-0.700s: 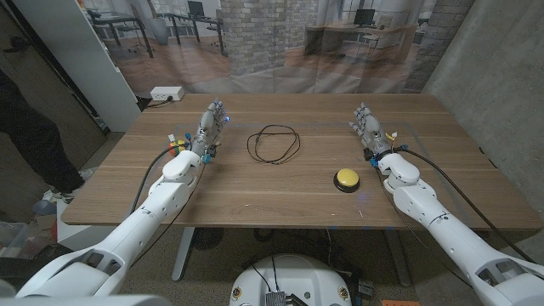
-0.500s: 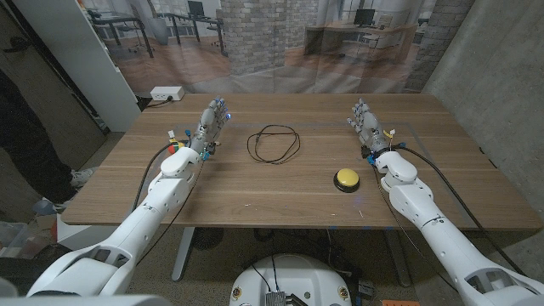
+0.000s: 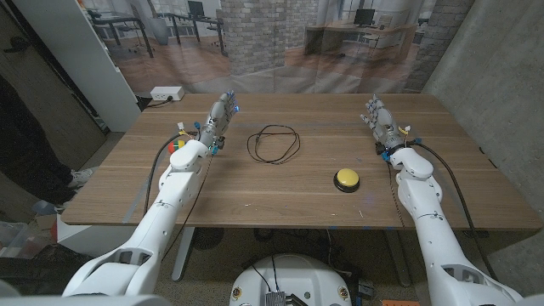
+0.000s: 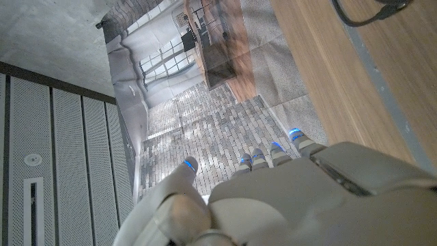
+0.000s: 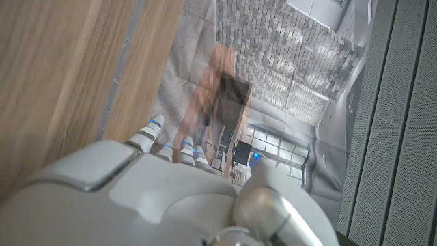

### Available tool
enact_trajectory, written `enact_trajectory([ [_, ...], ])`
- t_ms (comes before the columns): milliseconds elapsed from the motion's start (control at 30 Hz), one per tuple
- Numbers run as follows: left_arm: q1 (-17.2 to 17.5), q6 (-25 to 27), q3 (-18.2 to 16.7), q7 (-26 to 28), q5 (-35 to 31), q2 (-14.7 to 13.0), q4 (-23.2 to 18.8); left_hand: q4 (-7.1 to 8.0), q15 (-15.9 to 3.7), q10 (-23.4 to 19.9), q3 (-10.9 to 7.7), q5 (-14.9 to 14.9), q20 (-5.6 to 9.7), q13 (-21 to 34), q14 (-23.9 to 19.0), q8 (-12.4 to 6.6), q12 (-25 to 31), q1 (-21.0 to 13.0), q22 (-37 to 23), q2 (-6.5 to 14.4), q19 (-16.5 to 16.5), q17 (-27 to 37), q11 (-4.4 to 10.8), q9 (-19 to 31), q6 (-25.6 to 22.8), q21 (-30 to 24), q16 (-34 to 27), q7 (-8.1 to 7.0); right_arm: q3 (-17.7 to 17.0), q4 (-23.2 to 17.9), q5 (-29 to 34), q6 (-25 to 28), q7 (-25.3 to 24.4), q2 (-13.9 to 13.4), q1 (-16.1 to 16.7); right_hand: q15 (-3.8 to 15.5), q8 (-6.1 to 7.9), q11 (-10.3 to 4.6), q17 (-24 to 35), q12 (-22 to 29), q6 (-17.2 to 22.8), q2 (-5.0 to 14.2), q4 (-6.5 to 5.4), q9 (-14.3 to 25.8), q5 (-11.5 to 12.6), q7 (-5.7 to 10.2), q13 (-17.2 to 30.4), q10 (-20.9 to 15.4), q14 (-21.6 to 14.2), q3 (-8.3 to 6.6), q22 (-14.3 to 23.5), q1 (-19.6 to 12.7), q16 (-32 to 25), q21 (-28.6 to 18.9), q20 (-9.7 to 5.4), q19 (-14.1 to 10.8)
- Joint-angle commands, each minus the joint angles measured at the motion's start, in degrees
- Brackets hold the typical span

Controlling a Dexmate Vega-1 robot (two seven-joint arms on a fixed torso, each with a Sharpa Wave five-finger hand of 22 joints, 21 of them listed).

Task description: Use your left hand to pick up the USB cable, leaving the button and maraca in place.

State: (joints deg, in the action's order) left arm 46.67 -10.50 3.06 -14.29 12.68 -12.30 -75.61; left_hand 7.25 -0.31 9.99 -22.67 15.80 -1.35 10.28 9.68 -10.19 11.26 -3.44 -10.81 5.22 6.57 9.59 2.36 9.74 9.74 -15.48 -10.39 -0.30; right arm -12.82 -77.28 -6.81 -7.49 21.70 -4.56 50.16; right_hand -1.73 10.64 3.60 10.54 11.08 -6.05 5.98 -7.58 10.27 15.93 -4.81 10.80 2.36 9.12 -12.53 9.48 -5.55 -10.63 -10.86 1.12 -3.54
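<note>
Centrally placed on the brown wooden surface (image 3: 255,191): thin black USB cable (image 3: 273,143), coiled in a loose loop, lying free. Just beside the coil, on the robot's left: white left hand (image 3: 218,122), fingers (image 3: 227,105) extended and slightly apart, holding nothing, apart from the cable. Nearer the front edge and toward the robot's right: round yellow button on a dark base (image 3: 347,178), well apart from the coil. Further right, near the far corner: white right hand (image 3: 382,123), fingers (image 3: 372,108) extended and slightly apart, holding nothing. Seen at the left wrist view's edge: part of the black loop on the wood grain
</note>
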Motion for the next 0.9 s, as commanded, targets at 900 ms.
enact_trajectory([
  [900, 4.4, 8.2, -4.3, -0.2, -24.7, 3.5, -19.6, -2.42, 0.6, 3.4, -0.05, -0.3, -1.17, 0.3, 3.0, -0.63, 0.4, -2.8, -0.1, -0.8, -0.9, 0.2, 0.57, 0.2, 4.8, -0.1, -0.5, -0.65, -15.5, 1.8, 9.5, -2.4, 15.5, 9.0, -3.1, -0.1, 0.35, 0.6, 0.2, 0.4, -0.4, 0.26, 0.04, 0.3, 0.3, -0.34, 0.2, -0.4, 0.1, -0.21, 0.3, -0.2, -0.4, -0.3, 0.03, -0.4],
])
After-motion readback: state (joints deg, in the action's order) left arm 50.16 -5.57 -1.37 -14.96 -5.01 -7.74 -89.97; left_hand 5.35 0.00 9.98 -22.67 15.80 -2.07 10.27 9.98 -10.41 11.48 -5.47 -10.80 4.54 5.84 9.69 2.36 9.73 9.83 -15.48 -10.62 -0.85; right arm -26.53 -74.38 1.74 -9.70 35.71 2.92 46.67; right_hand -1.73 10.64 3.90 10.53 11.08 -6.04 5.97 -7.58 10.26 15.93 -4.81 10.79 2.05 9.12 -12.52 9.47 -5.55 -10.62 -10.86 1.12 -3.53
